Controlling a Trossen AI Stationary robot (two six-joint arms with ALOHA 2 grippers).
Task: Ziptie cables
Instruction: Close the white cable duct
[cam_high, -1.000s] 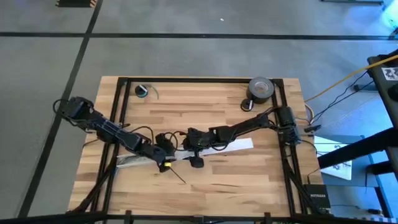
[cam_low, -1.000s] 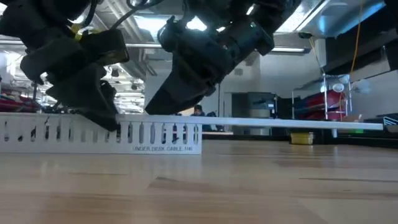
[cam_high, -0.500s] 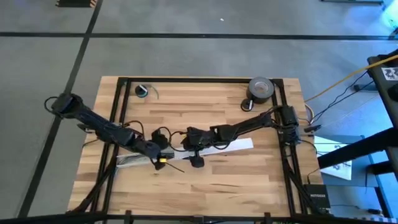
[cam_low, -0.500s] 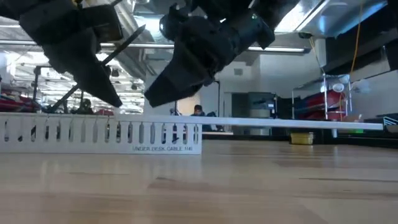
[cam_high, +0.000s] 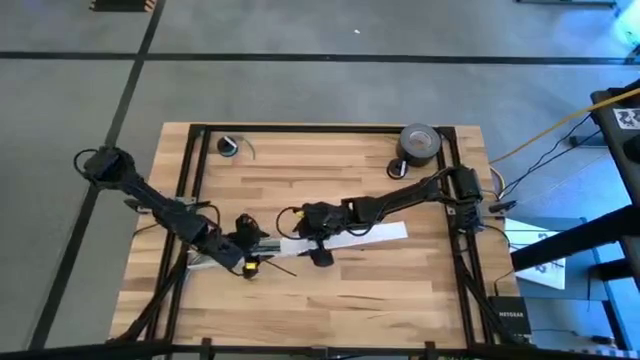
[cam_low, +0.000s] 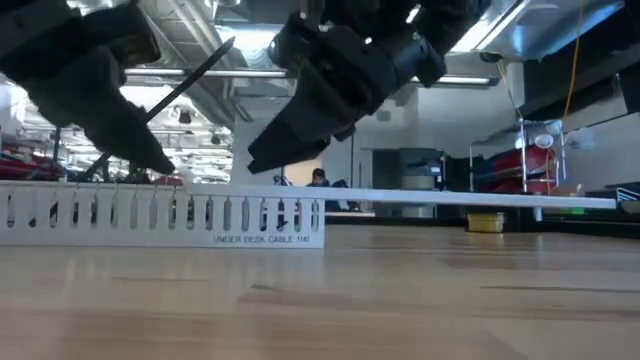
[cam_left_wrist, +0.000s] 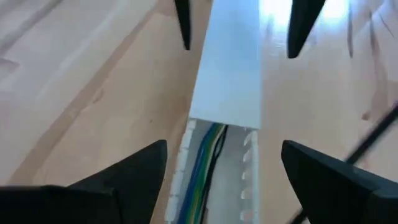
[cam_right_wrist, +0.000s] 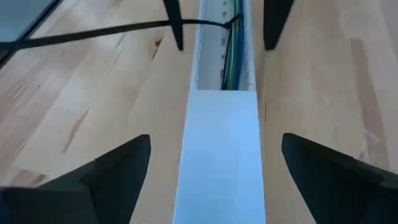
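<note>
Worktop (cam_high: 380, 290): pale wood slats, black frame. Tape roll (cam_high: 418, 141) at the far right corner; a small dark ring (cam_high: 229, 146) at the far left.

White slotted duct (cam_low: 165, 215) lies across the middle, its plain lid (cam_right_wrist: 221, 149) covering the right-hand stretch. Cables (cam_left_wrist: 205, 163), green and blue among them, lie inside the open part of the duct, running under the lid's edge. In the right wrist view the same cables (cam_right_wrist: 232, 59) show in the channel beyond the lid.

Ziptie (cam_right_wrist: 93, 33): thin black strip, crossing over the duct's open part and slanting out over the wood; in the low view it (cam_low: 185, 75) angles upward beside the left arm.

Left end effector (cam_left_wrist: 224, 163): fingers spread wide, straddling the duct, holding nothing visible. Right end effector (cam_right_wrist: 217, 168): also wide, straddling the lid, not touching it as far as shows. The two face each other along the duct.
</note>
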